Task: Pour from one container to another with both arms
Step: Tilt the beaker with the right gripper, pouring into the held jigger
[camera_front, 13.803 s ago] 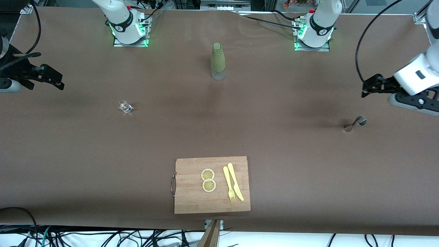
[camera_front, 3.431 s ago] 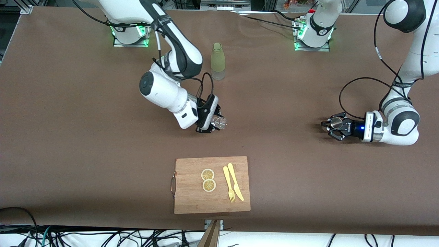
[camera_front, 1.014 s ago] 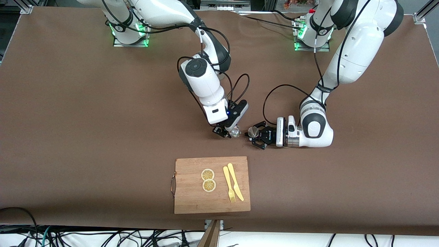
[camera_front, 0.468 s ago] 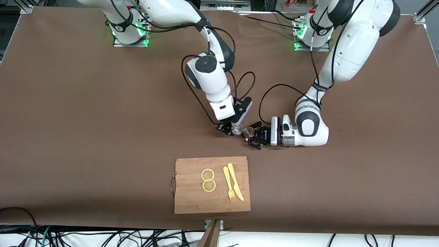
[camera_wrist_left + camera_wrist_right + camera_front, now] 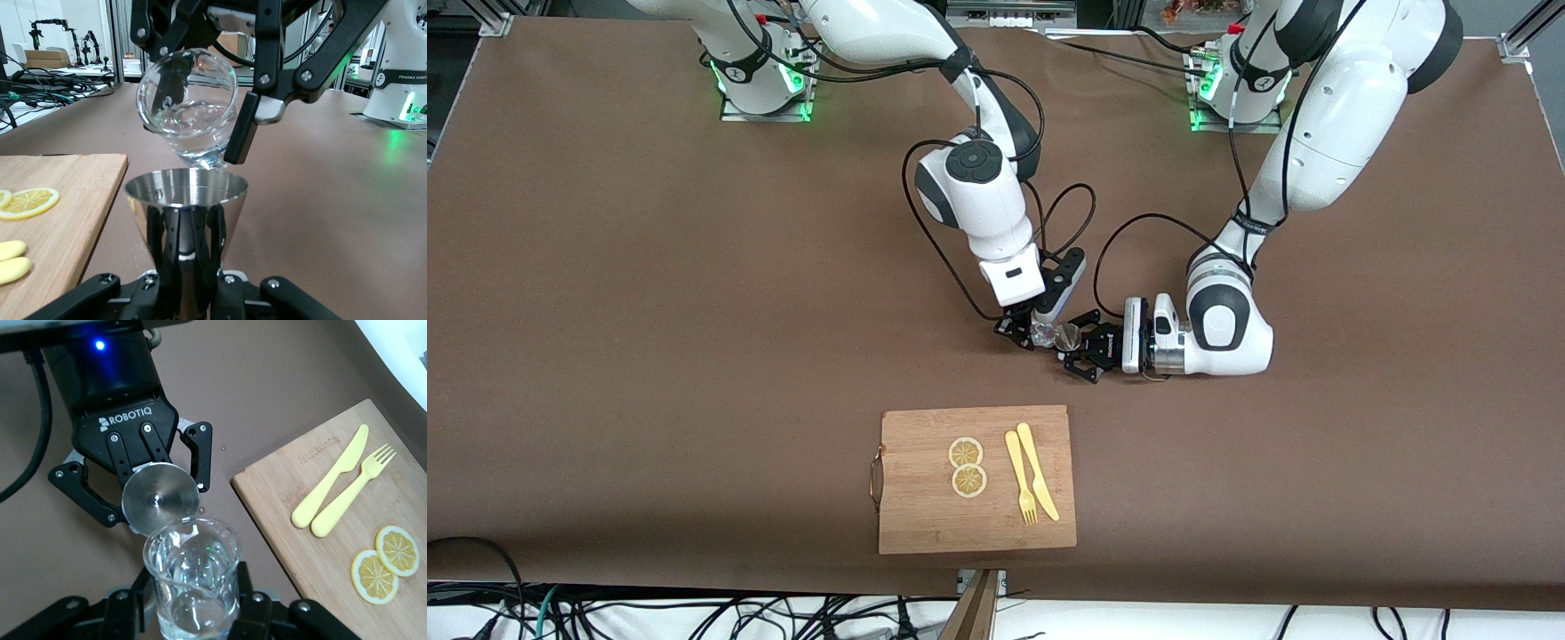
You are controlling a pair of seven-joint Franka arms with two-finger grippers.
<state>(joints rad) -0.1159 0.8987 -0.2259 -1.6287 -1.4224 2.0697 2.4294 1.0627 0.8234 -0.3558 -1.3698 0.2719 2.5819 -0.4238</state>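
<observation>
The small clear glass cup (image 5: 1040, 335) is tilted in the air, with my right gripper (image 5: 1036, 336) shut on it. In the right wrist view the cup (image 5: 192, 580) sits between that gripper's (image 5: 193, 603) fingers, its rim at the edge of the steel jigger (image 5: 160, 497). My left gripper (image 5: 1071, 343) is shut on the jigger (image 5: 1065, 336) and holds it upright beside the cup, over the table's middle. The left wrist view shows the jigger (image 5: 187, 200) clamped at its waist by that gripper (image 5: 188, 243), with the cup (image 5: 187, 107) leaning just above its open bowl.
A wooden cutting board (image 5: 925, 520) lies nearer the front camera than the grippers. It carries two lemon slices (image 5: 967, 467) and a yellow knife and fork (image 5: 1032, 484). The board (image 5: 327, 560) also shows in the right wrist view. Both forearms crowd the table's middle.
Both grippers have closed in on each other since the earlier pictures. The cup and the jigger, apart before, now sit rim to rim. Both grippers, open before, are now shut.
</observation>
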